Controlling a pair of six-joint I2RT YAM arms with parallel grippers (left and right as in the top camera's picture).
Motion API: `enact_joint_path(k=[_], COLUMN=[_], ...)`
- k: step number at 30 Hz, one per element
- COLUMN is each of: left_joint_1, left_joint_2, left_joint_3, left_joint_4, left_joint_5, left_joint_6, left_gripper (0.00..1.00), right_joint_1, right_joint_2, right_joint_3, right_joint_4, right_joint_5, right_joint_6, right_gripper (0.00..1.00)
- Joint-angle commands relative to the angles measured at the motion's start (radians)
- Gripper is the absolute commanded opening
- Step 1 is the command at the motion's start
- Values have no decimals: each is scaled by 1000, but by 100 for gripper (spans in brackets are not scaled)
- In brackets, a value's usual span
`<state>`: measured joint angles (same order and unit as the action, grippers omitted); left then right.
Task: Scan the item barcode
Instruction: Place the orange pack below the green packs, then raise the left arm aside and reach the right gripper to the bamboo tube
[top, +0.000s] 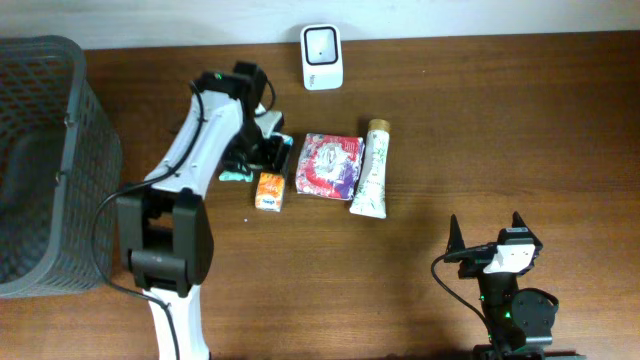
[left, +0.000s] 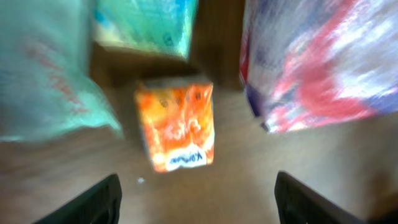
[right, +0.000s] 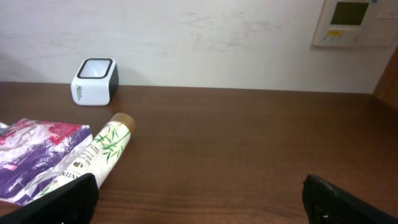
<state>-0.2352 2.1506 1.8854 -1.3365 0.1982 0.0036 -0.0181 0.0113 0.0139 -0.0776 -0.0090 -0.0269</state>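
On your table (top: 500, 120), the big basket (top: 40, 160) sits at the left. Your left gripper (left: 198, 179) is wide open and holds nothing; your right gripper (right: 199, 196) is open too. The red packet (top: 330, 165) lies mid-table, the scanner (top: 322, 57) by the far edge. The little orange box (left: 177, 127) lies just beside the packet, in front of your left gripper

You get soft, even light in the overhead view: the dark counter (top: 480, 150) shows no glare, and the left arm (top: 195, 140) casts only a short, faint shadow. Your left wrist view is badly smeared. The orange box (left: 176, 126) at its centre is soft, and the red-and-white packet (left: 317, 62) beside it dissolves into streaks. Your right wrist view is sharp and bright on the pale wall (right: 217, 43), with the dark jaws out of focus in the bottom corners.
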Motion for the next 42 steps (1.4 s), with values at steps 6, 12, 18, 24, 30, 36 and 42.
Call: enact_joint_path(k=[6,12,18,24,30,36,42], left_joint_1=[55,55,55,55,55,55,55], left_joint_2=[-332,-423,-423,-423,-423,-423,-423], left_joint_3=[349,345,345,345,345,345,345], left_joint_4=[-180,-169,-169,-169,-169,-169,-169], left_joint_5=[-109,-128,-117,-117,-117,-117,-117], left_joint_6=[8,8,8,8,8,8,8], left_gripper=[82,99,99,99,99,99,99], right_joint_1=[6,6,6,6,5,5,5], right_joint_2=[-6,-6,-6,-6,-6,335,1036], right_joint_3=[-8,-8,-8,-8,21,554,1244], right_joint_4=[-2,-2,-2,148,829,252,-514], right_joint_5=[-5,-5,-5,-415,-391,-337,-543], right_joint_6=[1,1,1,167,270,-4,-43], right_gripper=[99,99,99,99,99,99,98])
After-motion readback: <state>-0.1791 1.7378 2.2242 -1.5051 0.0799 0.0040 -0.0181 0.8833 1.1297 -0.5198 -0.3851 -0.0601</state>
